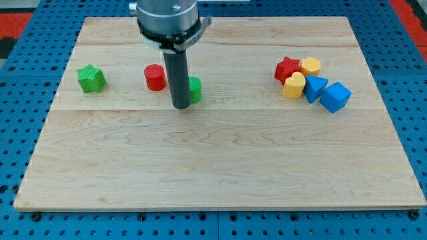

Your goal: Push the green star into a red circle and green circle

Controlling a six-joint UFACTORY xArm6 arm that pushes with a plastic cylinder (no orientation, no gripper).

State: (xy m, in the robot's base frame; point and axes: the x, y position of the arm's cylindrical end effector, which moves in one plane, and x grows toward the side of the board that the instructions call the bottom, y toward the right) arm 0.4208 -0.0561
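**benchrat:** so where was everything when you grabbed that frame?

**me:** my tip (181,107) was down on the wooden board (213,167), right in front of the green circle (195,89). The rod covered the circle's left part, so I couldn't tell whether it was actually touching or just beside it. The red circle (155,77) sat just to the view's left of the rod, a bit toward the view's top.

**benchrat:** and the star?

**me:** the green star (91,78) was well off to the view's left of my tip, sitting alone, clearly apart from both circles.

**benchrat:** holding anything?

**me:** nah, it's a plain rod, nothing to open or close, and it had hold of nothing.

**benchrat:** other stuff on there?

**me:** a cluster way over to the view's right of the tip: red star (287,68), yellow hexagon-ish block (310,65), yellow heart (293,85), then two blue ones, a wedge-like blue block (315,88) and a blue cube (335,97). They were bunched together, touching or nearly so.
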